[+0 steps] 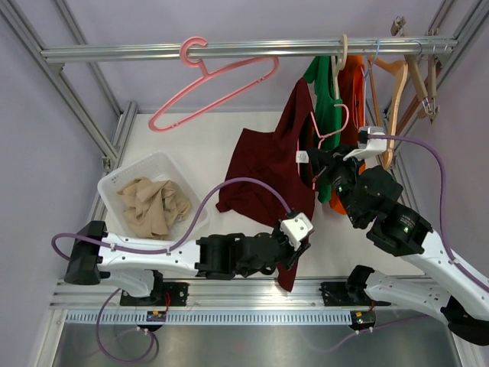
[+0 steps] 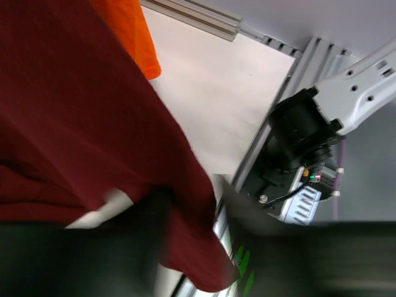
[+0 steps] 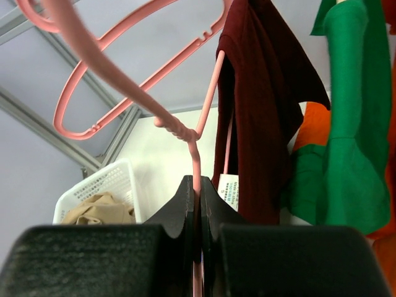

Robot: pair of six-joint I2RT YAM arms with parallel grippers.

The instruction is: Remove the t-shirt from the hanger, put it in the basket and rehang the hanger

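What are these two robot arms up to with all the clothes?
They are putting a dark red t-shirt onto a pink hanger. The right gripper is pinched shut on the hanger's wire, holding it. The left gripper is at the shirt's lower edge, apparently gripping the cloth. The shirt partly hangs from the hanger. An empty pink hanger hangs on the rail.

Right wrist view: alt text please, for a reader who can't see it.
The right tool is shut on a pink hanger carrying a maroon t-shirt. An empty pink hanger hangs behind, green and orange garments at right, a white basket at lower left.
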